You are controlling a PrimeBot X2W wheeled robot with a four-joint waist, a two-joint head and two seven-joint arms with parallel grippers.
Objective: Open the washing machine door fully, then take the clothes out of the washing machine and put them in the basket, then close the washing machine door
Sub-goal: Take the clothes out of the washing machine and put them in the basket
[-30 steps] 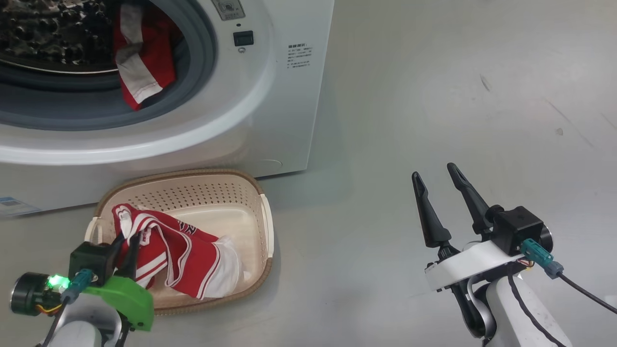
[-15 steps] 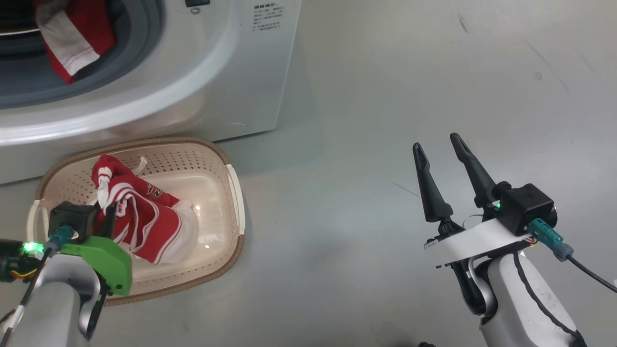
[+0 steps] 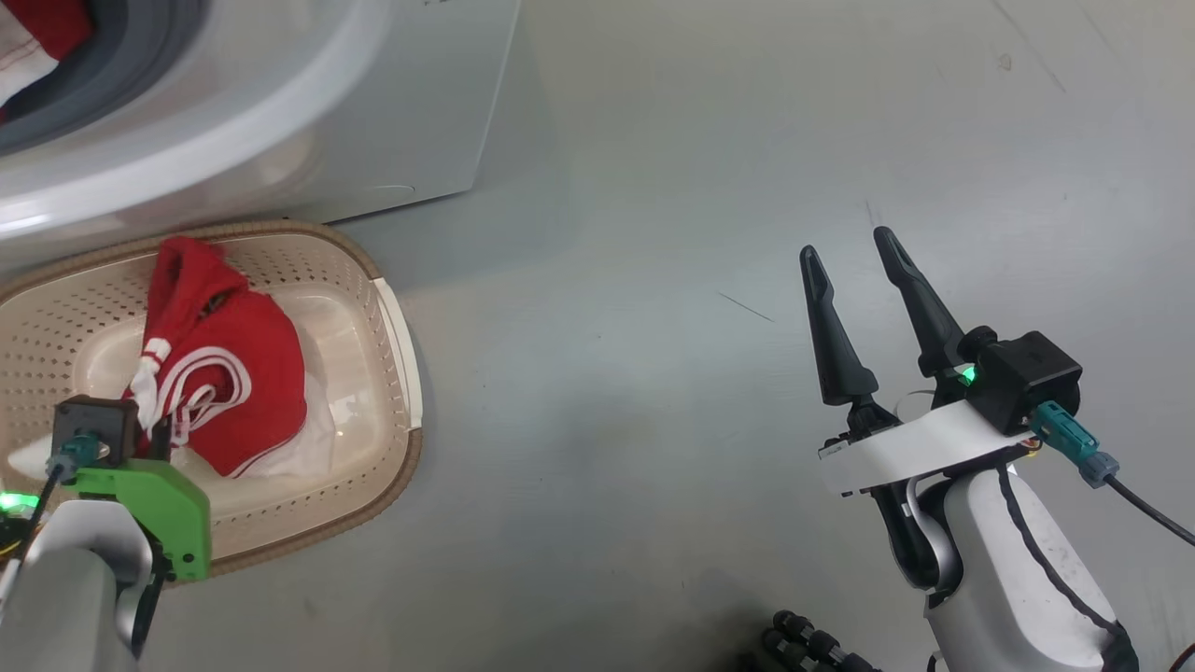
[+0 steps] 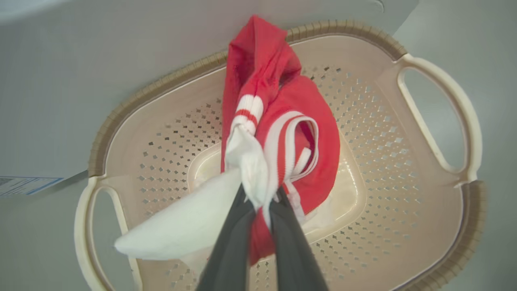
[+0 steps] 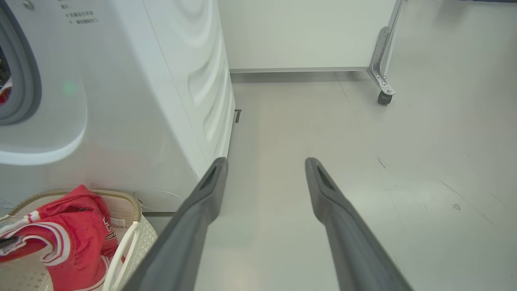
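**Head view.** The washing machine (image 3: 308,121) takes up the 10 to 11 o'clock corner. The basket (image 3: 400,336) sits at 9 o'clock, with its far rim close under the machine's bulging front. Bare grey floor (image 3: 635,355) lies open across the centre and the whole right half.

The right gripper (image 3: 845,245) stands at 4 o'clock over that open floor, well apart from the basket. Its jaws are spread wide with nothing between them. The left gripper (image 3: 159,431) is at 8 o'clock above the basket's near end, pinched onto the clothes (image 3: 233,373), a red bundle with white stripes inside the basket. A scrap of red and white cloth (image 3: 37,33) shows at 11 o'clock inside the machine's grey seal (image 3: 121,70).

**Left wrist view.** Two dark fingers meet at 6 o'clock, clamped on twisted white and red folds. The bundle stretches toward 12 o'clock over the perforated bottom. A white piece trails toward 8 o'clock across the rim beside one handle. I cannot tell whether the bundle rests on the bottom.

**Right wrist view.** The fingers spread apart from 6 o'clock with clear floor between them. The machine's white side stands at 10 o'clock. A wheeled frame leg (image 5: 383,95) is at 1 o'clock, well away. The basket's corner with the red clothes shows at 8 o'clock.
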